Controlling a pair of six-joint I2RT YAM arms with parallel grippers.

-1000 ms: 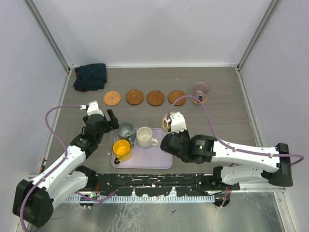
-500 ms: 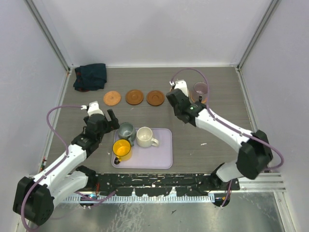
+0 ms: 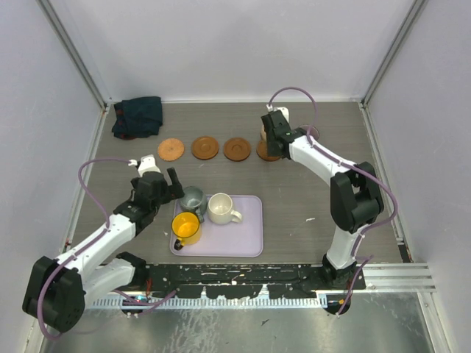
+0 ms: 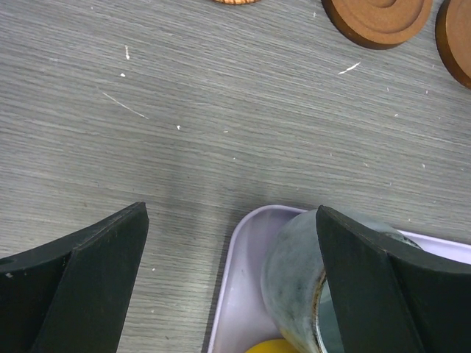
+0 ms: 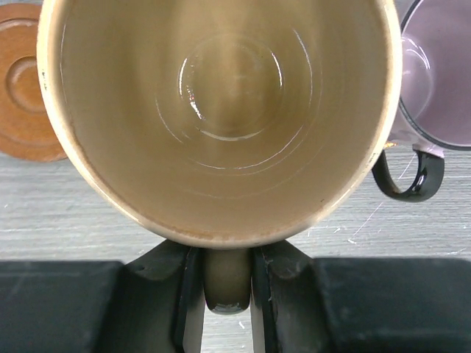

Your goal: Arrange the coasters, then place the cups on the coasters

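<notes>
Closest to me on the desk [image 3: 294, 213] is the lavender tray [image 3: 243, 239], and three of the cups stand on its left half. The yellow cup [image 3: 185, 226] is at the near left. The grey-green cup [image 3: 193, 198] is at the far-left corner and the white cup [image 3: 219, 207] is just beside it to the right, handle pointing right.

My left pincer [image 4: 229, 220] hangs over that far-left corner with its jaws spread wide and nothing in them. From the left wrist view, one finger is over bare desk left of the tray and the other is over the grey-green cup's rim. I cannot tell whether that finger touches the cup.

Farther back, the coasters lie in a line running left to right. Three [image 3: 205, 147] are bare and evenly spaced.

My right pincer [image 5: 227, 272] is reached out to the right end of that line, jaws narrowed and clamped on the handle of the tan cup [image 5: 221, 110]. The cup is upright and empty, and it is over the fourth coaster [image 3: 266, 154], which shows only in part beneath it. I cannot tell whether its base is down on the disc. The purple cup [image 5: 441, 73] stands just to its right, dark handle toward me.

A dark cloth [image 3: 137, 116] is bunched in the far-left corner.
</notes>
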